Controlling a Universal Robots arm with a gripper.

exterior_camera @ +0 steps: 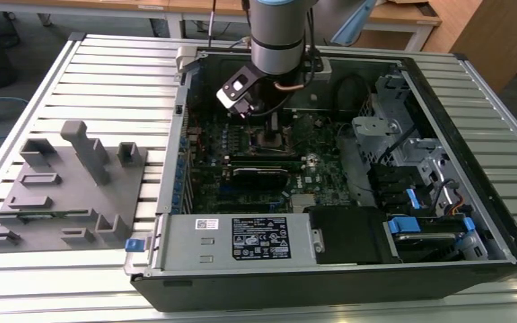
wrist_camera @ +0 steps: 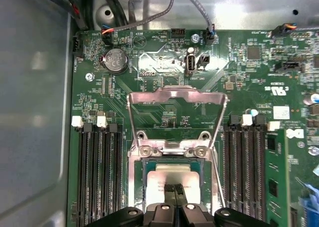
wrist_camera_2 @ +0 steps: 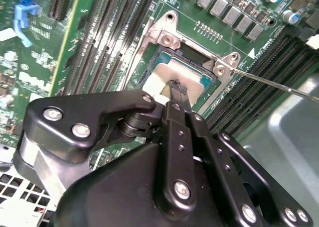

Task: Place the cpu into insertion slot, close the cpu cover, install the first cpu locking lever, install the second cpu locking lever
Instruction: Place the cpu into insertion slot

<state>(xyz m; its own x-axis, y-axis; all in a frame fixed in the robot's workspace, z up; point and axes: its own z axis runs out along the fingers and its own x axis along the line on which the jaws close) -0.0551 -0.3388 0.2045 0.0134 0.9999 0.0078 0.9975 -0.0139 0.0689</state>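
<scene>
Right beneath the tool lies the cpu.

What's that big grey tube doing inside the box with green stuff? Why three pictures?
It's a robot arm reaching into an open computer on a metal table. One picture comes from a camera off the arm; the other two from cameras riding near its wrist, close to the green circuit board. The black gripper is pinched shut, its tip at the cpu, a little square chip lying in its insertion slot. The silvery cpu cover stands flipped open. A grey tray sits beside the computer.
</scene>
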